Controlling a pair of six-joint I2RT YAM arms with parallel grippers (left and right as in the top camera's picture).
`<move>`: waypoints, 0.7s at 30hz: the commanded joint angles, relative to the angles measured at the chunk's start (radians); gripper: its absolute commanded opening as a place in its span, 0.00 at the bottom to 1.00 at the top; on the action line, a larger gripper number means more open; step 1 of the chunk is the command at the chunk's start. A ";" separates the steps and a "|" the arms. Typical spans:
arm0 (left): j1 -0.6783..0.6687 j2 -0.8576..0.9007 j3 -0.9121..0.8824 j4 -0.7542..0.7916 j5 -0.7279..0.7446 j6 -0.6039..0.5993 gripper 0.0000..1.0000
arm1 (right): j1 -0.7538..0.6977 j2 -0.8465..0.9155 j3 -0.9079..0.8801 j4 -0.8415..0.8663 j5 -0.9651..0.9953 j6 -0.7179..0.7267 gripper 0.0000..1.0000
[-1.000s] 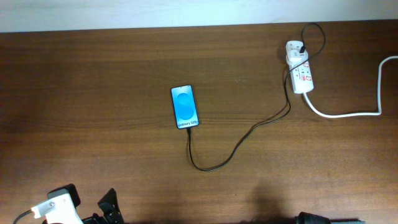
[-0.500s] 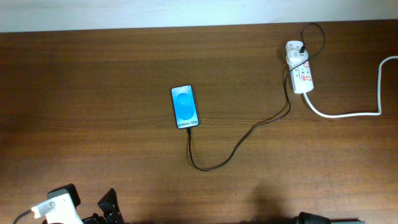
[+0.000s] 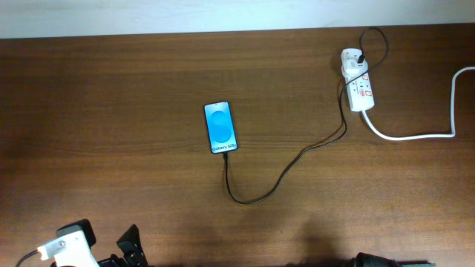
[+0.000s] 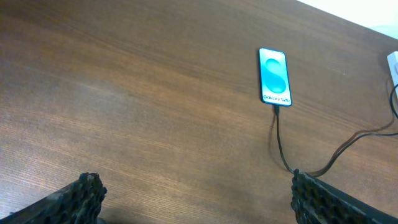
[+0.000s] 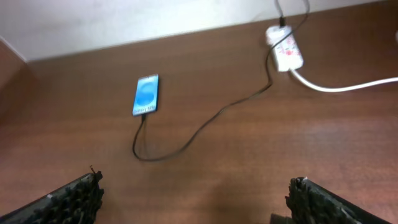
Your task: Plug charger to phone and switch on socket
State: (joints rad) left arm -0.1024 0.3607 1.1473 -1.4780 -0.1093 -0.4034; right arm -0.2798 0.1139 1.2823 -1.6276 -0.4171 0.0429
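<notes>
table [image 3: 111, 89]: dark brown wood, fills pretty much the whole overhead view, with a pale strip past the far edge

charger [image 3: 297, 157]: long thin black cable. It loops up past the far end of the socket, runs back along it, then heads diagonally toward the middle of the table and dips into a U toward the near edge. From there it climbs to the phone. The tip sits right at the phone's near short edge and looks plugged in.

white cord [image 3: 415, 136]: thick one, leaves the socket's near end, runs toward the right edge, then bends up toward the far right corner

left gripper [image 4: 194, 186]: spread wide, nothing between the fingers, hanging over the near edge on the left side, well away from the phone

right gripper [image 5: 196, 186]: also spread wide and holding nothing, back at the near edge on the right, with the phone, charger and socket all well ahead of it

socket [image 3: 358, 87]: small white power strip with red marks, close to the far edge and toward the far right corner. Can't tell from here whether the switch is on.

phone [image 3: 220, 127]: lying flat around the middle of the table, screen up and lit bright blue, with "Galaxy S25" readable in the left wrist view

black plug [image 3: 359, 56]: stuck into the far end of the socket
</notes>
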 commanded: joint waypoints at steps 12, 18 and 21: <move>0.000 -0.003 0.000 0.000 -0.011 0.012 0.99 | 0.029 -0.104 -0.237 0.198 -0.101 -0.154 0.98; 0.000 -0.003 0.000 0.000 -0.011 0.012 0.99 | 0.134 -0.108 -0.440 0.513 -0.107 -0.047 0.98; 0.000 -0.003 0.000 0.000 -0.011 0.012 0.99 | 0.200 -0.108 -0.560 0.692 -0.106 -0.034 0.98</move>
State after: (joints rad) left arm -0.1024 0.3607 1.1469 -1.4780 -0.1097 -0.4034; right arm -0.1444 0.0109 0.8284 -1.0611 -0.5144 -0.0322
